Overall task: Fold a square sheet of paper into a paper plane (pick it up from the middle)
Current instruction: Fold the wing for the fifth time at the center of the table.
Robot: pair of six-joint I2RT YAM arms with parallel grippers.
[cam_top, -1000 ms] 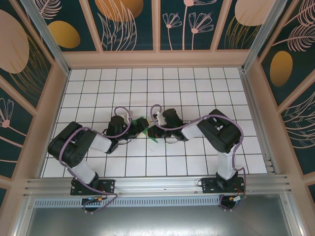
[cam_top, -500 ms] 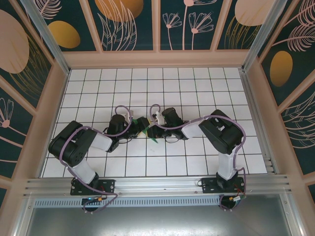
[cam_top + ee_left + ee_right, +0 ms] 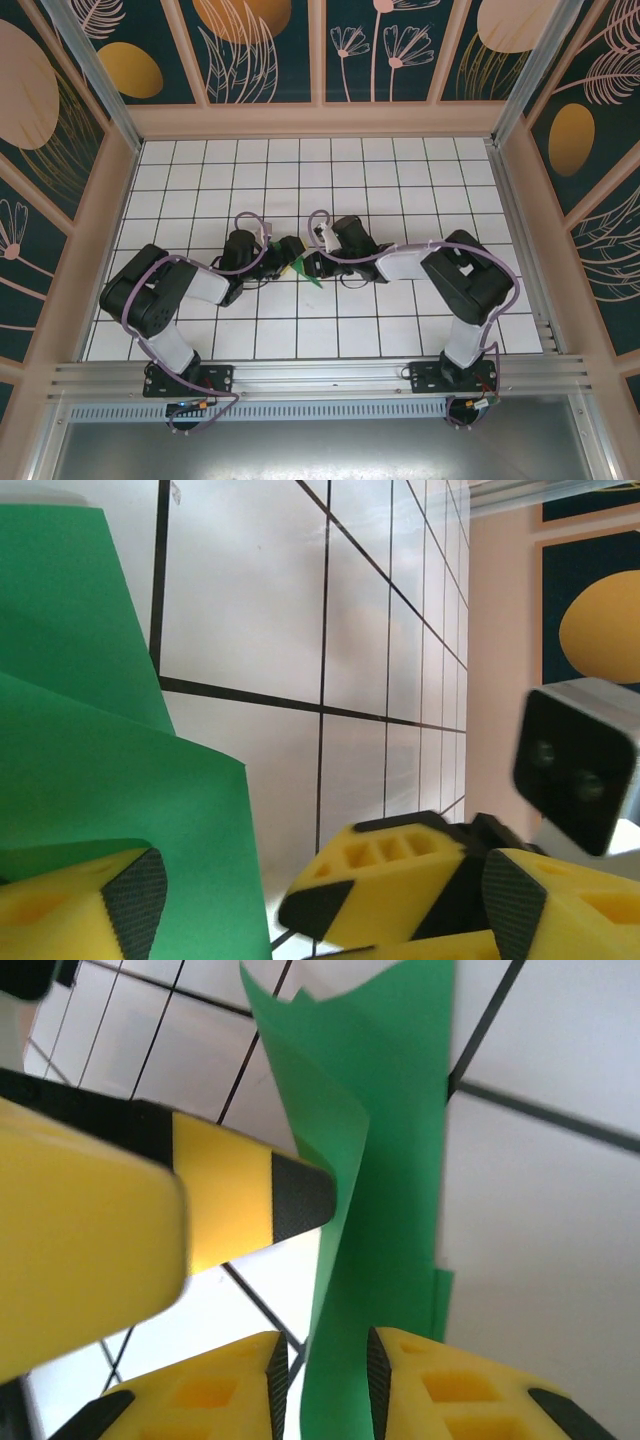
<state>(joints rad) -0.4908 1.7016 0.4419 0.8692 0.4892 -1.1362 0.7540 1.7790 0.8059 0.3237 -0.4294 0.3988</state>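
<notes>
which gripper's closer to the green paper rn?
Right. The green paper stands between the parted fingers of the right gripper; the left gripper is open beside it, one fingertip at its side.

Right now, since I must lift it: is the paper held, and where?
Cannot tell: a fold of the green paper stands between the right gripper's barely parted jaws.

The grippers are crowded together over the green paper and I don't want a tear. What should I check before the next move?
1. Right gripper unclamped: ok, jaws apart, the green paper standing loose between them.
2. Left gripper open: ok.
3. Paper lying flat: not ok, a flap curls up.
4. Room between grippers: not ok, a left fingertip sits right beside the curled flap.
5. That fingertip touching the paper: cannot tell.
</notes>
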